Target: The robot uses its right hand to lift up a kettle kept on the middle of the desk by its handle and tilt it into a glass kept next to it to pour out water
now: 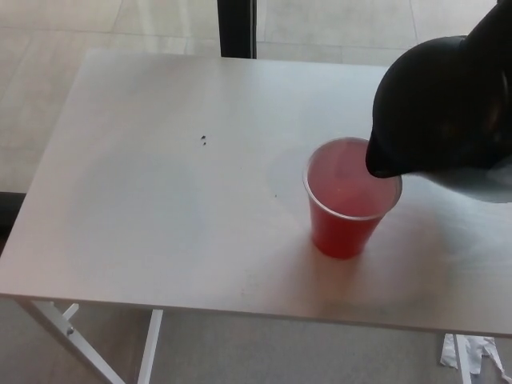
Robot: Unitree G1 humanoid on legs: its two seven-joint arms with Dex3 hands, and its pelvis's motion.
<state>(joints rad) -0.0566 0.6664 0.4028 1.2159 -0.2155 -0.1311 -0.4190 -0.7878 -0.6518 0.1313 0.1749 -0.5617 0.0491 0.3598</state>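
A black kettle (pixel 448 104) hangs in the air at the right of the head view, tilted with its spout over the far right rim of a red plastic cup (pixel 350 200). The cup stands upright on the white desk (pixel 160 200), right of the middle, and holds pale liquid. No stream of water is visible. At the top right corner a black shape joins the kettle's top. It is my right hand (pixel 498 28) on the handle, mostly cut off by the picture's edge. My left hand does not show.
Two tiny dark specks (pixel 205 141) lie on the desk left of the cup. A dark post (pixel 237 28) stands behind the desk's far edge. White desk legs (pixel 72 328) and crumpled paper (pixel 472 356) show on the floor below.
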